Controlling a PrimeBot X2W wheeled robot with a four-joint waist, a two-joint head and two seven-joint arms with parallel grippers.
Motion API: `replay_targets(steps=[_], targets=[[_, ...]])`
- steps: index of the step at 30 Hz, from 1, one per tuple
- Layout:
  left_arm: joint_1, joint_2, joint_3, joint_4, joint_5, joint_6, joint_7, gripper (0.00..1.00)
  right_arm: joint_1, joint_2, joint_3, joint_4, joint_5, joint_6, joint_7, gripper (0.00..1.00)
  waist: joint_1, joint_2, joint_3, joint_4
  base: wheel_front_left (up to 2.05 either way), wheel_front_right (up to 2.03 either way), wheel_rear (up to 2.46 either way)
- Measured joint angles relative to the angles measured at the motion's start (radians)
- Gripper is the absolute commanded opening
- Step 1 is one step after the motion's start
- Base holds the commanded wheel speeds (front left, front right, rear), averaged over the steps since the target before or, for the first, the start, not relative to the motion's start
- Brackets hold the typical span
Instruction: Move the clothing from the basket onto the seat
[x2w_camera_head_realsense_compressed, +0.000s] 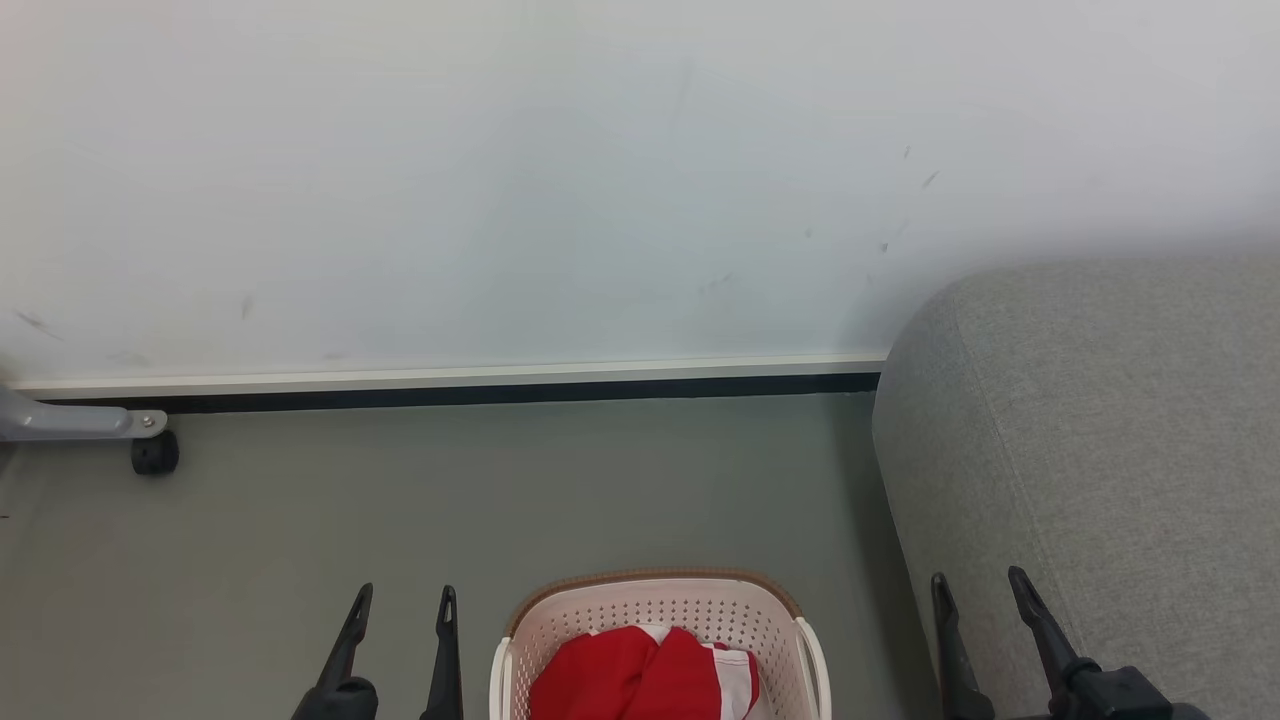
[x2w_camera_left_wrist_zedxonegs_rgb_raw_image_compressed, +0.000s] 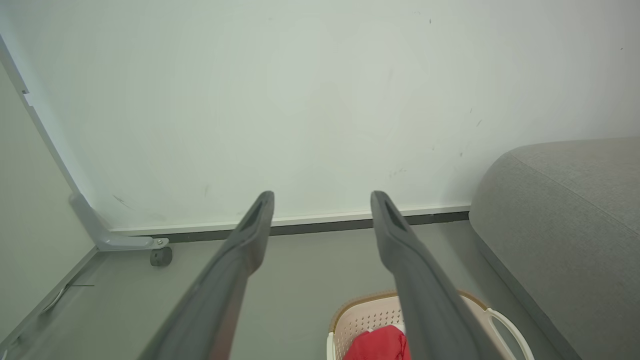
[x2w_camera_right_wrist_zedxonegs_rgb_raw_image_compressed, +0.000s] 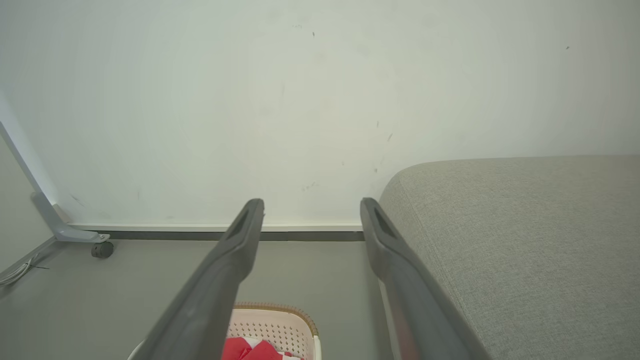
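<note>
Nearest the lens, at the bottom edge of the head view, the left gripper (x2w_camera_head_realsense_compressed: 407, 592) hangs over the floor (x2w_camera_head_realsense_compressed: 500, 500) with its two dark fingers set wide apart. Just to its right the basket (x2w_camera_head_realsense_compressed: 655, 580) stands upright on the floor, cream with perforated walls and a brown rim. The clothing (x2w_camera_head_realsense_compressed: 640, 680) lies bunched inside the basket, red with white trim. Right of the basket, the right gripper (x2w_camera_head_realsense_compressed: 978, 577) also has its fingers wide apart, in front of the seat (x2w_camera_head_realsense_compressed: 1100, 450).

Floor surface: smooth, matte grey. At far left, a grey metal leg (x2w_camera_head_realsense_compressed: 70, 422) with a black castor (x2w_camera_head_realsense_compressed: 154, 453) rests on it, close to the wall (x2w_camera_head_realsense_compressed: 600, 180). A white skirting (x2w_camera_head_realsense_compressed: 450, 378) with a dark strip beneath runs along the wall base. The wall is pale, with scattered small scuff marks. The seat takes up the right side: grey woven fabric, with a rounded corner that covers the right end of the skirting. A strip of floor separates it from the basket.
</note>
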Motion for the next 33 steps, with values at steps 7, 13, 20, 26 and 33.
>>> replay_targets(steps=[7, 13, 20, 26, 33], targets=[[0.001, 0.0, -0.001, 0.001, 0.001, 0.0, 0.0, 1.0, 0.008, 0.0, -0.003, -0.002, -0.002, 0.0, 0.0, 1.0, 0.0, 0.0, -0.003, 0.001, 0.0, 0.0, 0.0], [0.001, -0.002, -0.001, 0.002, 0.001, 0.0, 0.0, 1.0, 0.013, 0.0, -0.005, -0.002, -0.002, 0.001, 0.0, 1.0, 0.0, 0.0001, -0.004, 0.002, 0.0, 0.0, 0.0], [0.002, -0.004, -0.001, 0.004, 0.001, 0.0, 0.0, 1.0, 0.014, 0.0, -0.01, -0.003, -0.002, 0.001, 0.0, 1.0, 0.0, 0.0, -0.003, 0.003, 0.0, 0.0, 0.0], [0.006, -0.004, -0.001, 0.004, 0.001, 0.0, 0.0, 1.0, 0.016, 0.001, -0.015, -0.005, -0.003, 0.001, 0.0, 1.0, 0.0, 0.0, -0.001, 0.004, 0.0, 0.0, 0.0], [0.016, -0.005, -0.001, 0.002, 0.001, -0.001, 0.0, 1.0, 0.026, 0.002, -0.022, -0.017, -0.01, 0.001, 0.0, 1.0, 0.0, 0.0, 0.013, 0.003, 0.0, 0.0, 0.0]])
